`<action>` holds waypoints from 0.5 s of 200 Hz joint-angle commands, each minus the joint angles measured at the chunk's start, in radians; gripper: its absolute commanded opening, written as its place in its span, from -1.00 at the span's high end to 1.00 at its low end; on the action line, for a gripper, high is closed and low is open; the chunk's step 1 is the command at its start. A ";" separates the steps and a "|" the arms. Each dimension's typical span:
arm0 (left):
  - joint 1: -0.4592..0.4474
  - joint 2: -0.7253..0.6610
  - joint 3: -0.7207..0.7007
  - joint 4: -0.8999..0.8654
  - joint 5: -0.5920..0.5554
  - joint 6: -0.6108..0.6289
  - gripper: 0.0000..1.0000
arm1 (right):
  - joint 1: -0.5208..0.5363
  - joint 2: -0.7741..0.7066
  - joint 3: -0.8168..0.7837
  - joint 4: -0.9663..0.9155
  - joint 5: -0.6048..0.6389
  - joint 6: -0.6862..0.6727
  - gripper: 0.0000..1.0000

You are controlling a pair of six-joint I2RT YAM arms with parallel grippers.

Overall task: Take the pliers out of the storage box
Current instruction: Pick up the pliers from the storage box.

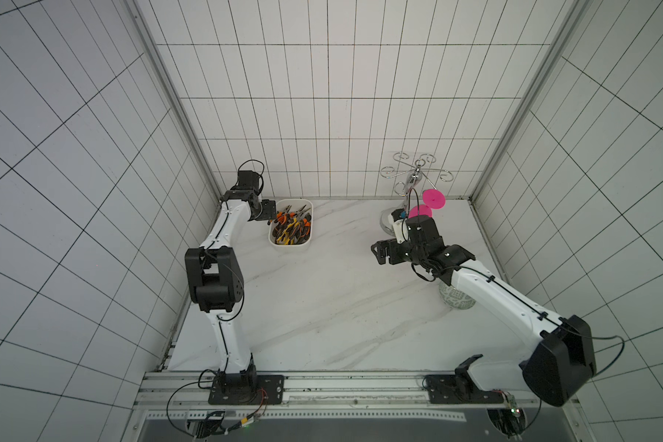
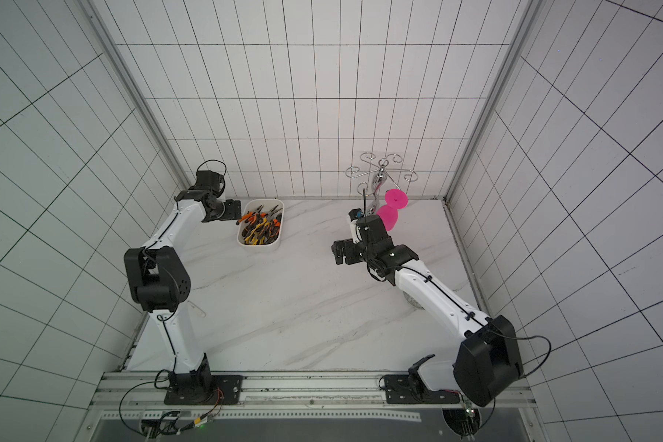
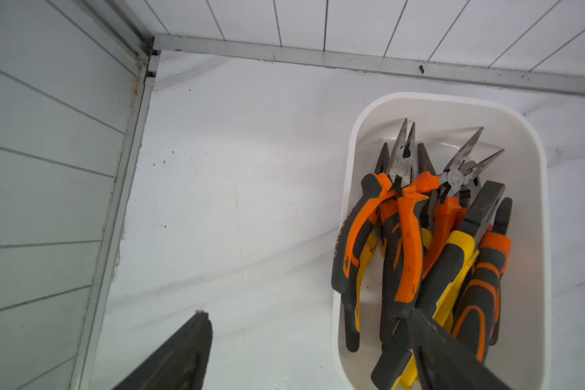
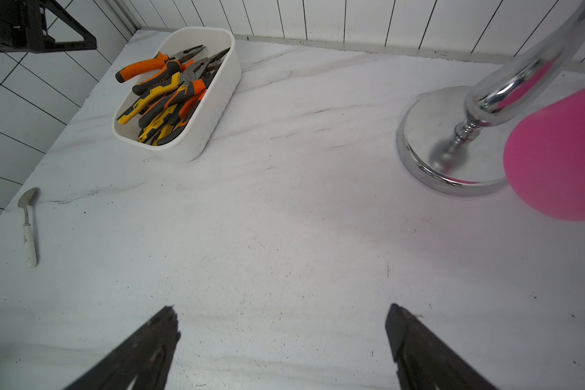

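Two grippers, both spread wide, both empty. The left gripper [image 3: 309,315] hangs at the side of the storage box [image 3: 453,98] that faces the left wall. In the left wrist view one finger [image 3: 183,351] is over bare table outside the box and the other finger [image 3: 453,358] crosses above the handle ends of the pliers [image 3: 406,236]; I cannot tell whether it touches them. Nothing sits between the fingers. The pliers lie heaped in the box, orange-and-black and yellow-and-black handles tangled, with the steel noses mostly toward the back wall. In the right wrist view one orange handle [image 4: 139,69] sticks up past the rim. In both top views the box [image 1: 289,247] stands on the far left part of the table [image 1: 322,306], near the back wall. The right gripper [image 4: 282,310] hovers over bare table, well apart from the box and close to a chrome stand [image 4: 453,148] with a pink cup [image 4: 554,162] hanging on it. A spoon [image 4: 27,223] lies near the left wall. A green patterned disc [image 1: 456,300] shows partly under the right arm.
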 commanded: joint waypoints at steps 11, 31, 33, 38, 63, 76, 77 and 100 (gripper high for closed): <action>-0.064 0.116 0.110 -0.015 -0.107 0.104 -0.57 | 0.012 0.032 0.085 -0.003 -0.013 -0.030 -0.97; -0.076 0.175 0.170 -0.031 -0.130 0.119 -0.43 | 0.010 0.048 0.091 -0.003 -0.010 -0.039 -0.97; -0.076 0.178 0.174 -0.033 -0.131 0.116 -0.42 | 0.010 0.049 0.092 -0.003 -0.010 -0.039 -0.97; -0.076 0.190 0.181 -0.035 -0.133 0.118 -0.37 | 0.010 0.054 0.094 -0.004 -0.008 -0.039 -0.97; -0.074 0.220 0.192 -0.036 -0.156 0.135 -0.26 | 0.010 0.078 0.112 -0.009 -0.005 -0.054 -0.97; -0.071 0.229 0.188 -0.037 -0.157 0.139 -0.26 | 0.008 0.088 0.120 -0.012 -0.001 -0.062 -0.97; -0.071 0.230 0.188 -0.036 -0.158 0.138 -0.26 | 0.009 0.089 0.121 -0.011 0.000 -0.063 -0.97; -0.065 0.244 0.186 -0.028 -0.169 0.138 -0.21 | 0.007 0.105 0.128 -0.013 -0.001 -0.071 -0.97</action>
